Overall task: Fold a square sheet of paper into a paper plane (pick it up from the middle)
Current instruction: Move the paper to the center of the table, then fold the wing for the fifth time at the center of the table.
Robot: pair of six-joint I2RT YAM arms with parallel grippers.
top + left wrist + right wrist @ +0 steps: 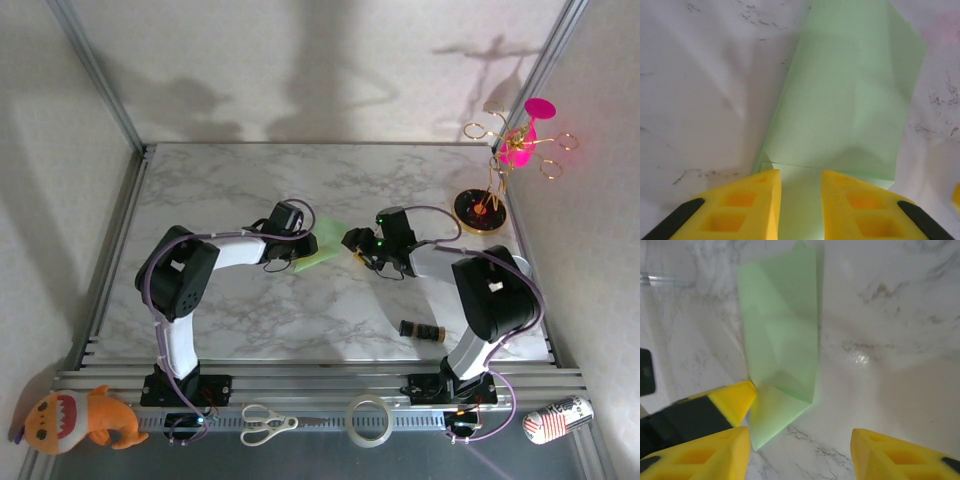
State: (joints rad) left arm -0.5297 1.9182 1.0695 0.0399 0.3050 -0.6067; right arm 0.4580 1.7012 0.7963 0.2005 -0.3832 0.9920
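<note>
The light green paper (325, 255) lies on the marble table (250, 190) between the two grippers, folded into a longer, layered shape with crease lines. In the left wrist view the paper (850, 100) runs under and between my left gripper (801, 176); its yellow fingers (757, 192) stand a little apart over the near edge, open. In the top view the left gripper (305, 247) sits on the paper's left side. My right gripper (352, 240) hovers just right of it, jaws partly open (800, 452), with the paper (782, 340) ahead and to its left.
A small black cylinder (421, 329) lies near the right arm's base. A gold wire stand with a pink piece (505, 165) is at the back right. Scissors (268, 424), a tape roll (368, 420), a plush toy (75, 418) and a can (558, 419) lie along the front rail.
</note>
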